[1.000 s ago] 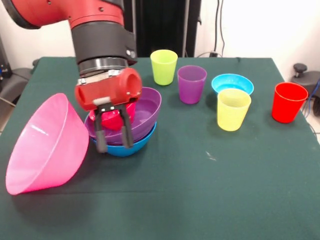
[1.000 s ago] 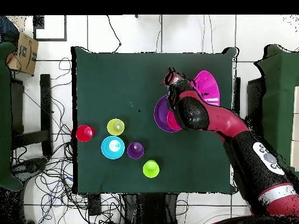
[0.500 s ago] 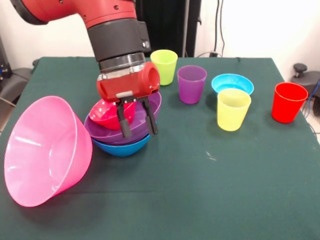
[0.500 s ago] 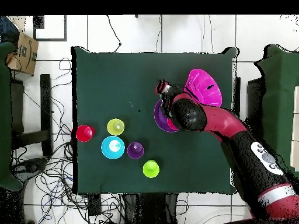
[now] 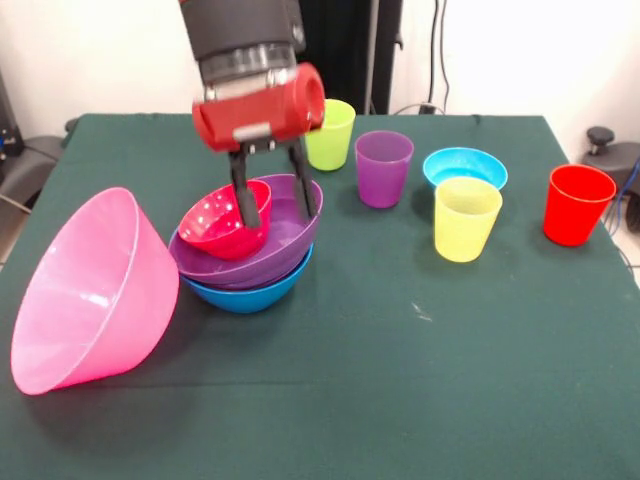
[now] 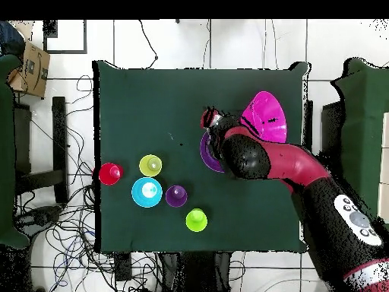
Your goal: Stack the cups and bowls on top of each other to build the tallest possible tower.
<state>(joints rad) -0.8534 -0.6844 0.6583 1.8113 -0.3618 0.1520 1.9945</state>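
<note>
Nearest, the very large pink bowl (image 5: 90, 295) lies tipped on its side on the green worktop (image 5: 400, 380). Beside it the tower (image 5: 245, 255): blue bowl under purple, small red bowl (image 5: 222, 222) tilted inside. Gripper (image 5: 272, 205) hangs above, fingers apart, empty. Cups (image 5: 466, 218) stand farther back.

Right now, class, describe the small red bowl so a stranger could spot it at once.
Find the big pink bowl tipped on its side; beside it sit nested bowls, a purple bowl in a blue bowl. The small red bowl lies tilted inside the purple one, under the gripper. The other red item is a tall red cup.
</note>
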